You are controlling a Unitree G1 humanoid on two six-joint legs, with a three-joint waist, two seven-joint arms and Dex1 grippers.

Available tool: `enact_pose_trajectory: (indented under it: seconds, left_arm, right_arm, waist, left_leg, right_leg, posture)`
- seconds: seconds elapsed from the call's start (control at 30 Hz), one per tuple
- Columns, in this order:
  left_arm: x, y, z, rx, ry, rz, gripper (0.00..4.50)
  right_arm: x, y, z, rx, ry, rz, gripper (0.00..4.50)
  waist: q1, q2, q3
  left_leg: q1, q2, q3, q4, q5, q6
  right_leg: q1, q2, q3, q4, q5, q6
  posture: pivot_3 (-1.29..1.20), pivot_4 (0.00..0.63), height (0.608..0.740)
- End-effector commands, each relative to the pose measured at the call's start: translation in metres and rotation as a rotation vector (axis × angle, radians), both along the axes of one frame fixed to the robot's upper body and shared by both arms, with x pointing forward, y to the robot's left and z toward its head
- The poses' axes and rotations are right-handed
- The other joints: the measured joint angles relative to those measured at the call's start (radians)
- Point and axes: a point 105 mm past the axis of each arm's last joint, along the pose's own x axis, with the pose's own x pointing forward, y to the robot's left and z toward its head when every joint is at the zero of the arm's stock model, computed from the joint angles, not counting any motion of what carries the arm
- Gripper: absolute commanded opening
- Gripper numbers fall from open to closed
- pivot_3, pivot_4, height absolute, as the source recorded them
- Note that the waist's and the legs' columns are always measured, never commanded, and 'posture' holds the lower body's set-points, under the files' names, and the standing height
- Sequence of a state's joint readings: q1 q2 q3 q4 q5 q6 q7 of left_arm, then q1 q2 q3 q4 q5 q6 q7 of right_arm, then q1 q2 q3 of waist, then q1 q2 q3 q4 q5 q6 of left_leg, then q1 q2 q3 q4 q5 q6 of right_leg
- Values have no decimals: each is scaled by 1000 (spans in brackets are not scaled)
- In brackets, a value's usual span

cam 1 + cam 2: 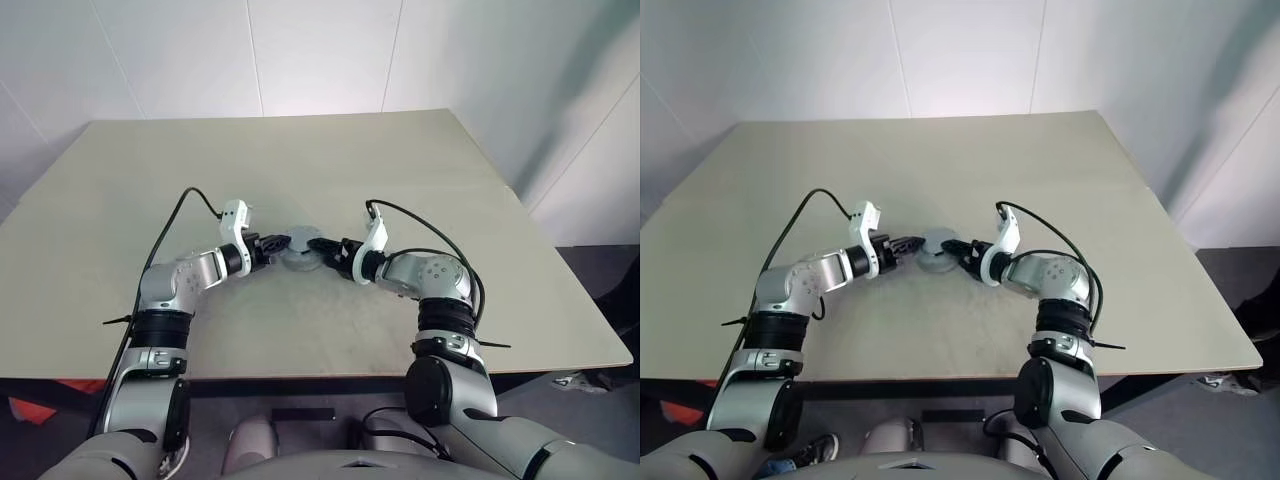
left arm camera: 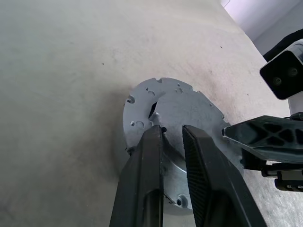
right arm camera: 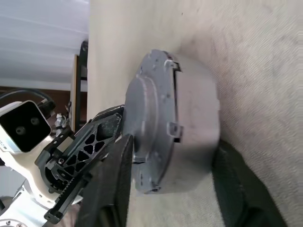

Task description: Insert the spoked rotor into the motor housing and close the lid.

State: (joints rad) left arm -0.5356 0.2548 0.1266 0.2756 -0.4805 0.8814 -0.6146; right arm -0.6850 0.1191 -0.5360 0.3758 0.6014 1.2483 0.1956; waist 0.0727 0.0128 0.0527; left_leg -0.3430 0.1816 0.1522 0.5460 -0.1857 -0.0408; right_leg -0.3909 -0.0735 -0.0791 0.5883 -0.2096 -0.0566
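With the lid (image 2: 177, 111) already sitting on the motor housing (image 3: 196, 132) mid-bench (image 1: 300, 330), the left pincer (image 2: 171, 137) is pressing down with narrowed tips while the right pincer (image 3: 173, 161) is straddling the stack's side, jaws half-spread, so squeezing evenly should be seating the lid flush without sliding.

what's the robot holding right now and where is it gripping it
The left gripper is shut on the top edge of the grey lid on the motor housing; the right gripper straddles the housing's sides.

Left gripper (image 2: 173, 135) pinching grey lid (image 2: 189, 106) on table (image 2: 61, 94)
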Motion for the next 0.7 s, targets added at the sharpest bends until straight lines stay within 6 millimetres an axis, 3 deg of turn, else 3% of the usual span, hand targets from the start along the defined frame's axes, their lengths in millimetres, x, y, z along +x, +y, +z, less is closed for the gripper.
enact_pose_trajectory:
  seconds: [0.03, 0.7]
  left_arm:
    - [-6, -24, -6, -15, 30, -76, 740]
    - [-4, -24, -6, -11, 19, -77, 740]
  right_arm:
    - [-4, 48, 39, 140, -96, 128, 2087]
    - [4, 41, 38, 128, -97, 73, 2064]
  waist:
    - [5, 0, 0]
    - [11, 0, 0]
  left_leg:
    - [0, 0, 0, 0, 0, 0]
    - [-1, 0, 0, 0, 0, 0]
  right_leg:
    - [0, 0, -1, 0, 0, 0]
    - [0, 0, -1, 0, 0, 0]
  posture:
    - [0, 0, 740]
    - [0, 0, 740]
